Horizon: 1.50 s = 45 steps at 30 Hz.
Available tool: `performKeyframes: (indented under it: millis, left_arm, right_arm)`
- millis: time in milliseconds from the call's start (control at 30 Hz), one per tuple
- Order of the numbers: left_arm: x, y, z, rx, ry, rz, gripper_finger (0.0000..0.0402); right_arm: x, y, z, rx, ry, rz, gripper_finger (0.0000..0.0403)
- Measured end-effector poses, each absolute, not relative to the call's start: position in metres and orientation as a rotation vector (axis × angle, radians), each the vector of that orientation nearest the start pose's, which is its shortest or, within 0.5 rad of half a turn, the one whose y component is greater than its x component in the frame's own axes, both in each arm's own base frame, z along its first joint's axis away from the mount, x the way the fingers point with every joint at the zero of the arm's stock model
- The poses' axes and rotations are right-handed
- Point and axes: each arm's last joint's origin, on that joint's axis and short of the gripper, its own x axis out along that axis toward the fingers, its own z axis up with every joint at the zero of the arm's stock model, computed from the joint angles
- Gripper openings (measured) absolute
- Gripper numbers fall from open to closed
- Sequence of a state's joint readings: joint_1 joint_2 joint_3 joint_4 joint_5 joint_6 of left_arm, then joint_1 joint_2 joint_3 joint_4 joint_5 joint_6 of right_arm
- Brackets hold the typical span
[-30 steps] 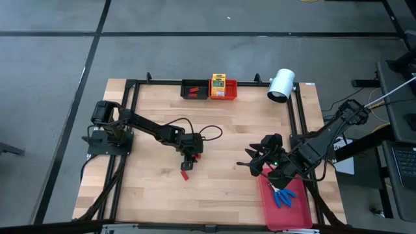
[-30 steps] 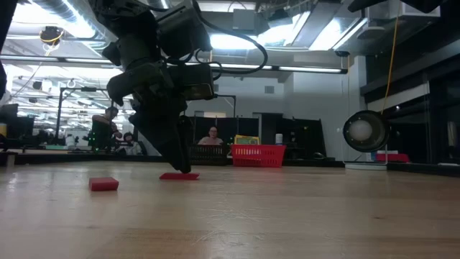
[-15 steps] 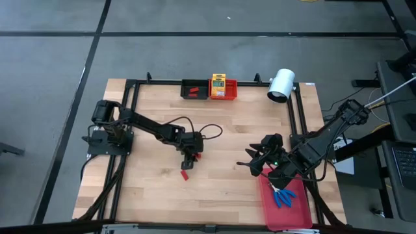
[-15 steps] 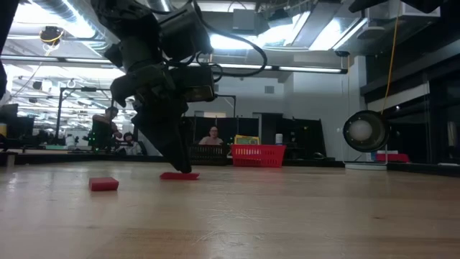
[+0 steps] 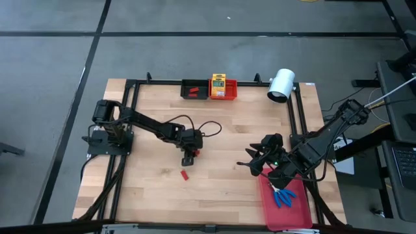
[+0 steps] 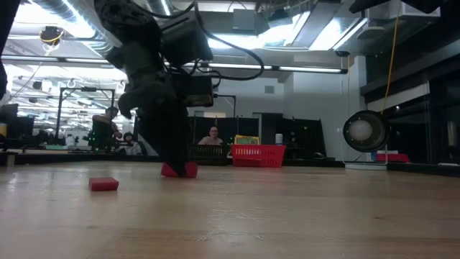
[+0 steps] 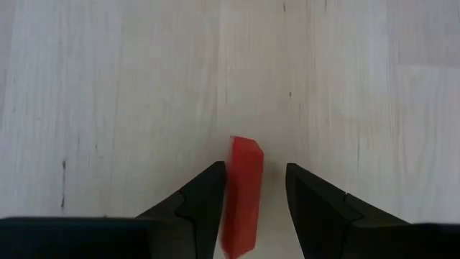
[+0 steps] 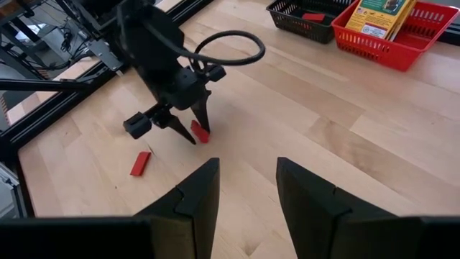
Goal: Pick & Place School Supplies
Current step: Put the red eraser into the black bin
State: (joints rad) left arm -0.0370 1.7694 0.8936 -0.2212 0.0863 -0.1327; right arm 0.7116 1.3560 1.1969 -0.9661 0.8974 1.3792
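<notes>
The left gripper (image 5: 188, 155) works near the desk's middle, its jaws closing on a small red piece (image 7: 242, 194) that stands on edge between the fingers (image 7: 201, 205). In the left wrist view the piece sits against one finger with a thin gap to the other, so there is no hold yet. The piece could twist or drop on the lift if the pinch is off-centre or the arm swings fast.

A second red piece (image 5: 184, 174) lies flat on the wood just beside the gripper, toward the desk's front edge; a low sweep could knock it away.

At the back edge stand a black bin (image 5: 194, 89) with something red in it, and a red bin (image 5: 223, 89) holding a yellow-and-green box (image 5: 218, 82). The wood between the gripper and the bins is bare, so nothing blocks a carry there.

The right gripper (image 5: 255, 162) waits near the right edge, jaws spread and empty. Behind it, at the front-right corner, a red tray (image 5: 286, 211) holds the blue-handled tools (image 5: 283, 195).
</notes>
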Motion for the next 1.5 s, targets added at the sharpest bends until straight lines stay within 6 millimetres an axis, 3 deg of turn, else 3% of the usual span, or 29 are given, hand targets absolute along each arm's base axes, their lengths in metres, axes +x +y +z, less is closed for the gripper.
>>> performKeyframes:
  millis: [400,500,700,933,1067,1233,1367,1433,1500]
  left_arm:
    - [0.319,-0.014,0.126,-0.164,1.107,-0.044,0.0140]
    - [0.318,-0.014,0.126,-0.164,1.110,-0.038,0.0116]
    - [0.317,-0.013,0.126,-0.170,1.119,-0.027,0.0020]
    - [0.316,-0.009,0.129,-0.215,1.119,-0.041,0.0016]
    - [0.310,0.000,0.146,-0.246,1.090,-0.042,0.0015]
    - [0.302,0.036,0.196,-0.243,0.853,0.141,0.0015]
    - [0.295,0.108,0.244,-0.441,0.407,0.321,0.0015]
    - [0.284,0.146,0.250,-0.546,0.318,0.393,0.0015]
    - [0.276,0.177,0.242,-0.620,0.390,0.478,0.0015]
  right_arm:
    - [0.206,0.148,0.304,0.496,0.488,-0.614,0.0141]
    - [0.206,0.148,0.305,0.496,0.488,-0.614,0.0141]
    - [0.206,0.147,0.304,0.496,0.488,-0.614,0.0141]
    - [0.206,0.147,0.305,0.495,0.485,-0.615,0.0141]
    - [0.206,0.147,0.305,0.495,0.485,-0.615,0.0141]
    - [0.206,0.147,0.305,0.495,0.483,-0.616,0.0141]
    - [0.206,0.147,0.305,0.485,0.467,-0.624,0.0141]
    - [0.206,0.147,0.305,0.481,0.463,-0.625,0.0141]
    - [0.206,0.146,0.305,0.481,0.462,-0.628,0.0141]
